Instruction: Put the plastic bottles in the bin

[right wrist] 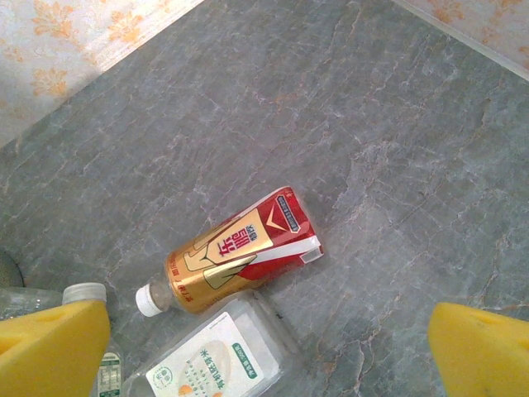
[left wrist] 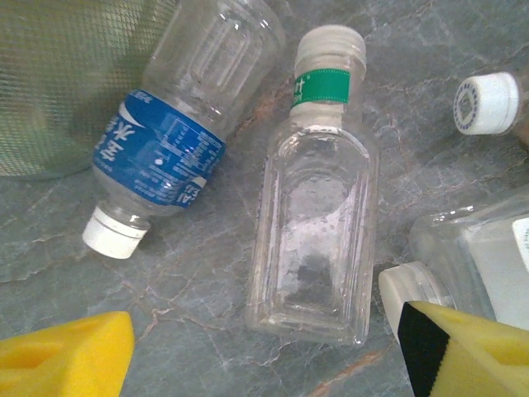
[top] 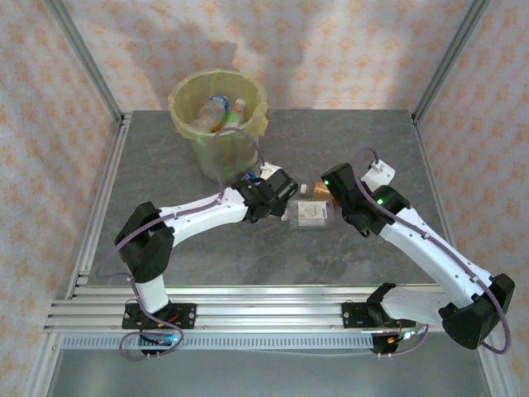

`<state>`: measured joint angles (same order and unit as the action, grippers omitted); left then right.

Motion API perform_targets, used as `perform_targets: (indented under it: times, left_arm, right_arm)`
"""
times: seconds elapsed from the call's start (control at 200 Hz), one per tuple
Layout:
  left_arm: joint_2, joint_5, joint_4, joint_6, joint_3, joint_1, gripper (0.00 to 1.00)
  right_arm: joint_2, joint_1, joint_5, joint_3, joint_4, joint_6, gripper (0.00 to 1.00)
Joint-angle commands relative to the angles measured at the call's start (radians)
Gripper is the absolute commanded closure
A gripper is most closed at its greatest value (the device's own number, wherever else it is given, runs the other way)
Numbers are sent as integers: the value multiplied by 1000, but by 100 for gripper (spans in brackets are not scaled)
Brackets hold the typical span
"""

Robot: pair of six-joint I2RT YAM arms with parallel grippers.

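Two left fingers, spread apart, flank the green-labelled bottle at its base without touching it.

Lab test booth: aluminium frame, wallpapered panels

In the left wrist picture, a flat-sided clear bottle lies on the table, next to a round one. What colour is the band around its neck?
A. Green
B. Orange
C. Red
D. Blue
A: the flat-sided clear bottle has a green band just under its white cap; the blue label belongs to the round bottle beside it.
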<state>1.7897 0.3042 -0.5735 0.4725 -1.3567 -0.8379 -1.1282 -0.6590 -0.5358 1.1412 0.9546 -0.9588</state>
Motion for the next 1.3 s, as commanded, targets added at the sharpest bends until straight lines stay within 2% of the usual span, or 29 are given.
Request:
perform_targets:
  times: [0.0,0.14,0.245,0.741,0.961,1.296]
  left_arm:
    - [40,12,-17,24,-38,-3,16]
    - [94,22,-13,18,-71,-2,18]
    - [141,43,-35,31,-107,-1,23]
    - [234,34,-43,36,-177,39,24]
    - [251,13,-33,37,-170,49,28]
    - [294,-14,-25,33,-181,59,23]
  right_arm:
    - [3,6,-49,-14,29,-18,1]
    - [2,5,-50,-19,26,-17,1]
    - [4,7,-51,-23,25,-17,1]
    - [-1,9,-47,-39,13,-18,1]
    - [-1,9,-43,-45,7,-20,1]
    - [-8,10,-35,-46,3,-17,1]
